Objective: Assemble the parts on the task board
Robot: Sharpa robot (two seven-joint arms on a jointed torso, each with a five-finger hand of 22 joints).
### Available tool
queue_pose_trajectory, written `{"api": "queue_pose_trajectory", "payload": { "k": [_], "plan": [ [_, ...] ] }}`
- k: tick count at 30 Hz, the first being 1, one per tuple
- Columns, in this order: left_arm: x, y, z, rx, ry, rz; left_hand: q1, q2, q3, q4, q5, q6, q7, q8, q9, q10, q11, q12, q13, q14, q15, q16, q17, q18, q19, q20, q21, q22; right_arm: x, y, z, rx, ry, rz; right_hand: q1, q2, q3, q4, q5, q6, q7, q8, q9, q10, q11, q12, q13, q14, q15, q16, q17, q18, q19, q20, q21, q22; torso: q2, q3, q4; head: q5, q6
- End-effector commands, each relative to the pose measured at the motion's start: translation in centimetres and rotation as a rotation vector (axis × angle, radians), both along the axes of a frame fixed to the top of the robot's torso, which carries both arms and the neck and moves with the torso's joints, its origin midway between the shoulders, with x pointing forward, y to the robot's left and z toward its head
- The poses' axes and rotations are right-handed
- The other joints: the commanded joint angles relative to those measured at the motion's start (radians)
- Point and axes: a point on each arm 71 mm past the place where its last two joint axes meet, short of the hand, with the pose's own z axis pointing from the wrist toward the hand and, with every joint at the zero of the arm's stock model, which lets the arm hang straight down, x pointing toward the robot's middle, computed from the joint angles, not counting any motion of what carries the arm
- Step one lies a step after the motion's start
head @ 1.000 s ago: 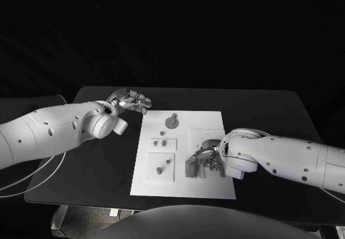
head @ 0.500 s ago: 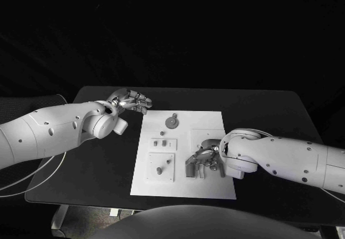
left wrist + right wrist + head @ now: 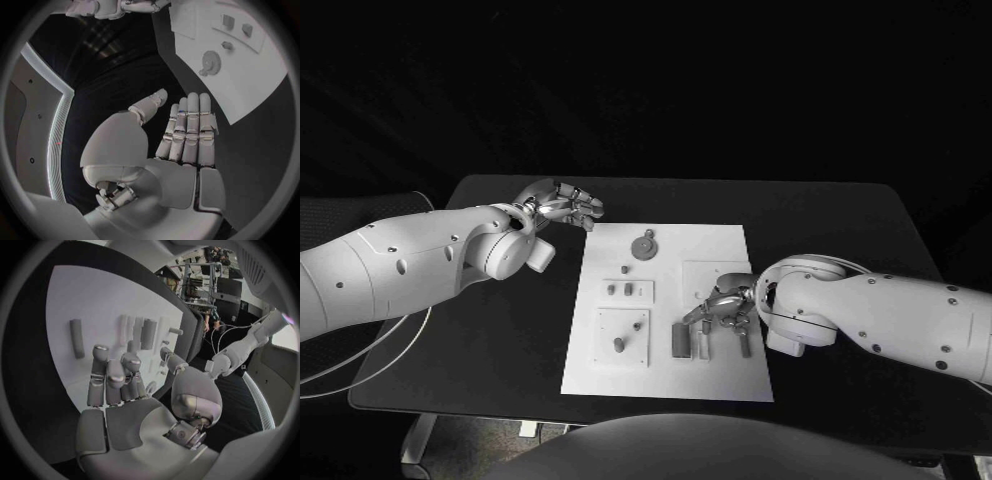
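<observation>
Two bulky white arms, smooth shells dotted with small dark screws. Silver segmented left hand [image 3: 561, 203] upper left of frame, right hand [image 3: 721, 310] centre right. Pale cable loops beneath left arm.

The head view looks steeply down on the whole black table [image 3: 488, 330], the task board [image 3: 668, 310] at centre. Each wrist camera sits close behind its own palm, facing along the fingers; all three views share the task board [image 3: 244, 60] [image 3: 100, 305].
</observation>
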Motion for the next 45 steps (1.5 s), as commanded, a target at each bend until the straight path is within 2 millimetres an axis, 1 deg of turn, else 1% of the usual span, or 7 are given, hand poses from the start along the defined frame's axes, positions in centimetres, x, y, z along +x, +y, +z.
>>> {"api": "queue_pose_trajectory", "payload": {
  "k": [1, 8, 13, 18, 24, 34, 45],
  "plan": [
    [0.1, -0.1, 0.1, -0.009, -0.003, -0.009, -0.009, -0.001, -0.002, 0.007, 0.006, -0.006, -0.003, 0.006, -0.001, 0.004, 0.003, -0.002, -0.001, 0.004, 0.005, -0.007, 0.002, 0.011, -0.001, 0.002, -0.005, 0.002, 0.6, -0.4, 1.2, 0.022, -0.061, 0.024, 0.008, -0.004, 0.007, 0.002, 0.003, -0.002, -0.001, 0.002, 0.001, -0.006, -0.002, 0.004, -0.002, 0.003, -0.005, -0.002, 0.000, 0.016, 0.002, -0.005, 0.003, 0.017, 0.000, 0.0007, -0.0015, -0.002, 0.006],
    [0.1, -0.2, 0.1, -0.009, 0.000, -0.010, -0.010, -0.002, -0.003, 0.007, 0.005, -0.006, -0.003, 0.006, -0.001, 0.004, 0.003, -0.002, -0.001, 0.005, 0.005, -0.008, 0.003, 0.011, -0.001, 0.002, -0.005, 0.002, 0.9, -2.9, 2.2, 0.005, -0.066, 0.010, 0.032, 0.030, -0.007, -0.025, 0.022, 0.005, -0.003, 0.007, 0.007, 0.000, -0.004, 0.007, -0.004, 0.009, -0.006, -0.002, -0.002, 0.016, 0.005, -0.005, 0.006, 0.017, 0.000, 0.0003, -0.0008, -0.008, 0.018],
    [0.0, -0.2, 0.1, -0.009, 0.003, -0.012, -0.010, -0.002, -0.003, 0.007, 0.005, -0.006, -0.003, 0.007, -0.001, 0.004, 0.003, -0.002, -0.001, 0.005, 0.005, -0.008, 0.003, 0.011, -0.001, 0.002, -0.005, 0.002, 0.9, -5.4, 2.1, -0.033, -0.066, -0.010, 0.070, 0.076, -0.029, -0.087, 0.035, 0.012, -0.005, 0.011, 0.010, 0.007, -0.005, 0.007, -0.010, 0.015, -0.006, -0.004, -0.005, 0.016, 0.008, -0.004, 0.007, 0.017, 0.001, 0.0012, -0.0009, -0.011, 0.016],
    [0.0, -0.3, 0.1, -0.011, 0.000, -0.014, -0.011, -0.003, -0.004, 0.008, 0.005, -0.005, -0.003, 0.007, -0.001, 0.004, 0.003, -0.002, -0.001, 0.005, 0.005, -0.009, 0.004, 0.011, -0.001, 0.002, -0.005, 0.002, 1.0, -8.2, 2.0, -0.093, -0.066, -0.035, 0.091, 0.097, -0.038, -0.117, 0.035, 0.023, -0.009, 0.017, 0.013, 0.013, -0.008, 0.007, -0.014, 0.018, -0.007, -0.005, -0.006, 0.016, 0.009, -0.003, 0.006, 0.016, 0.001, 0.0005, -0.0001, -0.015, 0.011],
    [0.0, -0.4, 0.1, -0.016, -0.005, -0.023, -0.015, -0.009, -0.007, 0.009, 0.005, -0.005, -0.004, 0.008, -0.001, 0.005, 0.002, -0.001, -0.001, 0.005, 0.006, -0.012, 0.008, 0.011, -0.002, 0.002, -0.006, 0.003, 0.5, -8.6, 1.8, -0.156, -0.069, 0.023, 0.095, 0.113, -0.051, -0.136, 0.036, 0.042, -0.015, 0.027, 0.019, 0.023, -0.014, 0.011, -0.015, 0.036, -0.008, -0.001, 0.020, 0.016, 0.014, -0.001, 0.007, 0.016, 0.001, 0.0013, -0.0030, -0.017, 0.011],
    [0.0, -0.5, 0.1, -0.018, 0.002, -0.030, -0.018, -0.010, -0.009, 0.012, 0.006, -0.007, -0.003, 0.007, -0.002, 0.004, 0.003, -0.002, -0.002, 0.003, 0.006, -0.016, 0.011, 0.010, -0.004, 0.003, -0.008, 0.004, 0.0, -8.2, 0.3, -0.224, -0.060, 0.073, 0.073, 0.116, -0.060, -0.125, 0.037, 0.069, -0.028, 0.039, 0.028, 0.051, -0.027, 0.021, -0.016, 0.070, -0.008, 0.006, 0.055, 0.016, 0.028, -0.007, 0.008, 0.014, 0.001, -0.0002, 0.0005, -0.022, 0.008],
    [0.0, -0.5, 0.1, -0.018, 0.002, -0.031, -0.020, -0.010, -0.010, 0.014, 0.006, -0.007, -0.003, 0.007, -0.003, 0.003, 0.003, -0.002, -0.002, 0.002, 0.007, -0.018, 0.013, 0.010, -0.005, 0.004, -0.009, 0.005, -0.6, -6.9, -1.0, -0.233, -0.030, 0.074, 0.051, 0.096, -0.058, -0.101, 0.038, 0.072, -0.030, 0.036, 0.027, 0.059, -0.029, 0.015, -0.022, 0.077, -0.005, 0.005, 0.060, 0.016, 0.031, -0.011, 0.007, 0.014, 0.000, -0.0015, 0.0011, -0.021, 0.001]
  ]
}}
